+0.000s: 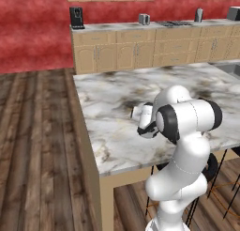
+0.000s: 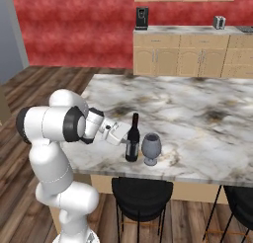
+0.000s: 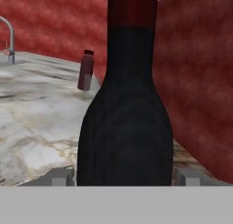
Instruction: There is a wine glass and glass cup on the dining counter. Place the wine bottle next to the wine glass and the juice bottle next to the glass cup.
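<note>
The wine bottle (image 2: 132,138) is stood upright just beside the wine glass (image 2: 151,148), lower centre of the right base view, as the task requires. The gripper (image 3: 123,176) is seen straddling its body; whether it is clamped or released cannot be told.

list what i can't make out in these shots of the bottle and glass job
- Left base view: the wine bottle and wine glass are hidden behind the arm's white body.
- Hand view: the wine bottle stands between the pincer fingertips; whether they touch it is hidden by the bottle. Its top is cut off by the upper edge.
- Hand view: the juice bottle is far and small; its label is unreadable.
- Right base view: the pincer's fingertips are hidden behind the wine bottle, beside the wine glass.
</note>
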